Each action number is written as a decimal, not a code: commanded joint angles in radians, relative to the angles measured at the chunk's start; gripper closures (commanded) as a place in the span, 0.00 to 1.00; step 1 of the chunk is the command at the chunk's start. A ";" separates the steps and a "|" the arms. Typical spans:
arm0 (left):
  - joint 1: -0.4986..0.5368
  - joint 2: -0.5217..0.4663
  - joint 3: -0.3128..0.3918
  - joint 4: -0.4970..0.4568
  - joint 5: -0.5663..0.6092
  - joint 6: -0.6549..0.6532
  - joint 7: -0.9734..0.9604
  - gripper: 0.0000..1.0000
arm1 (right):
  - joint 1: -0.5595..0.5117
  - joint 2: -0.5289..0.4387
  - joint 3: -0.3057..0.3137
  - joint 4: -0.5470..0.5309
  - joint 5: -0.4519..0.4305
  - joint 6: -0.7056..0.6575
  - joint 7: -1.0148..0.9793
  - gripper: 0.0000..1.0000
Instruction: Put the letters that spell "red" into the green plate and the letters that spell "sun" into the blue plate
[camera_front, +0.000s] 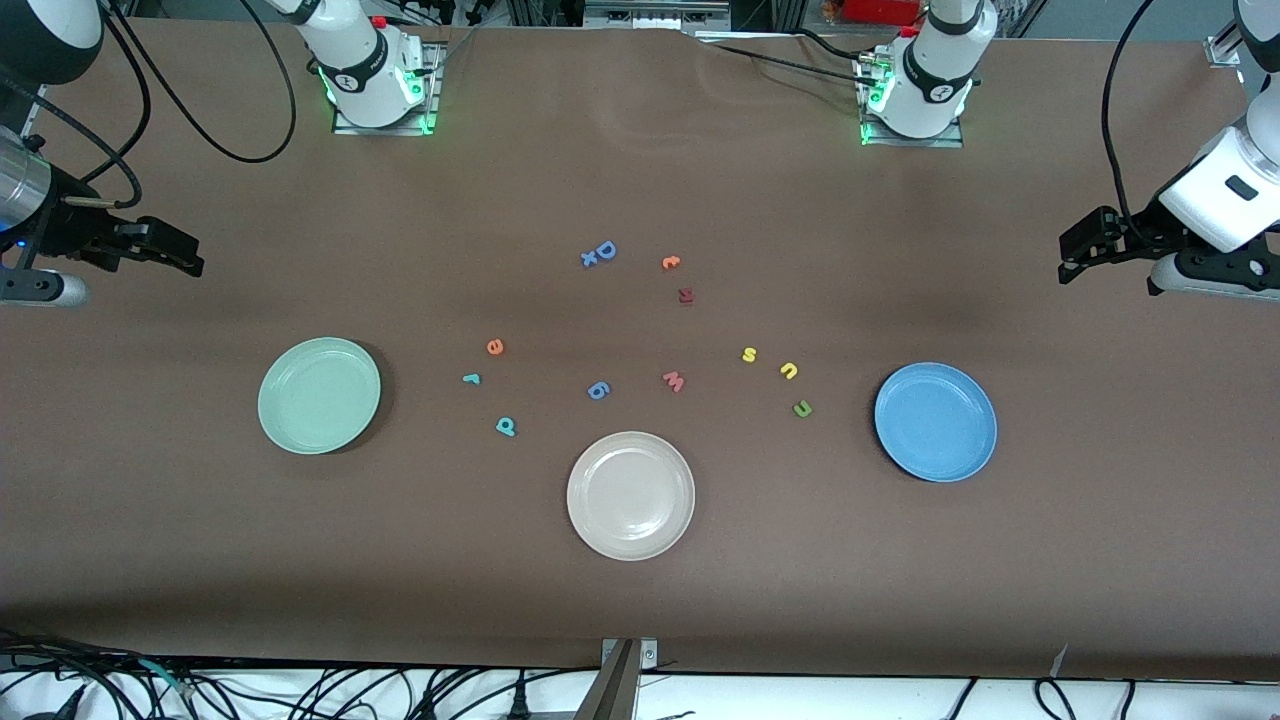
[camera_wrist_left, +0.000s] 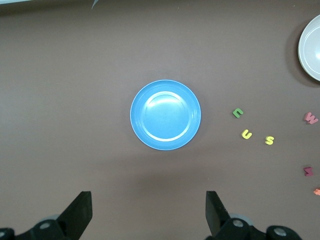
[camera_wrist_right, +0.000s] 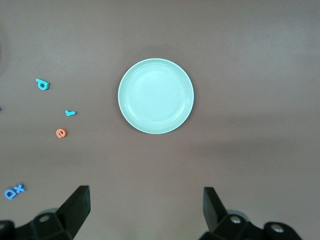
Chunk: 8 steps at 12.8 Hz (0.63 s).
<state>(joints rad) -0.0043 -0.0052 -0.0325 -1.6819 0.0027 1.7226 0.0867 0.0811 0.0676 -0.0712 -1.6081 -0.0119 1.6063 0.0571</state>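
left gripper (camera_front: 1068, 262): jaws wide apart, nothing between them, waiting up in the air over bare table at the left arm's end, about 2 o'clock from the blue plate in the front view.
right gripper (camera_front: 190, 262): fingers spread wide and holding nothing, waiting over bare table at the right arm's end, about 11 o'clock from the green plate.
beige-white plate (camera_front: 630, 495): nearest the front camera, mid-table, nothing in it.
green plate (camera_front: 319, 395): toward the right arm's end, nothing in it.
blue plate (camera_front: 935, 421): toward the left arm's end, nothing in it.
teal d (camera_front: 506, 427): on the table, about 3 o'clock of the green plate.
teal r (camera_front: 471, 378): just at 11 o'clock of the d.
orange e (camera_front: 495, 347): at 1 o'clock of the r, farthest of the three.
green n (camera_front: 802, 408): at 9 o'clock of the blue plate, near it.
yellow u (camera_front: 789, 371): just at 11 o'clock of the n.
yellow s (camera_front: 749, 354): at 10 o'clock of the u.
blue 6 (camera_front: 598, 390): mid-table, at 12 o'clock of the beige-white plate.
pinkish-red w (camera_front: 674, 380): at 3 o'clock of the 6.
dark red letter (camera_front: 685, 295): at 12 o'clock of the w.
orange c (camera_front: 671, 262): just at 11 o'clock of the dark red letter.
blue d and x (camera_front: 599, 253): touching, farthest from the front camera.
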 joint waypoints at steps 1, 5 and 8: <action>0.001 -0.007 -0.001 0.014 -0.026 -0.026 0.007 0.00 | 0.000 -0.003 -0.006 0.004 0.018 -0.011 -0.020 0.00; 0.013 -0.004 0.003 0.011 -0.026 -0.032 0.008 0.00 | 0.000 -0.003 -0.006 0.004 0.018 -0.011 -0.020 0.00; 0.013 -0.002 0.003 0.011 -0.026 -0.037 0.008 0.00 | 0.000 -0.005 -0.006 0.004 0.018 -0.011 -0.020 0.00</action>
<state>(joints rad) 0.0023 -0.0052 -0.0275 -1.6818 0.0027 1.7064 0.0866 0.0811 0.0676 -0.0712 -1.6081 -0.0119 1.6062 0.0571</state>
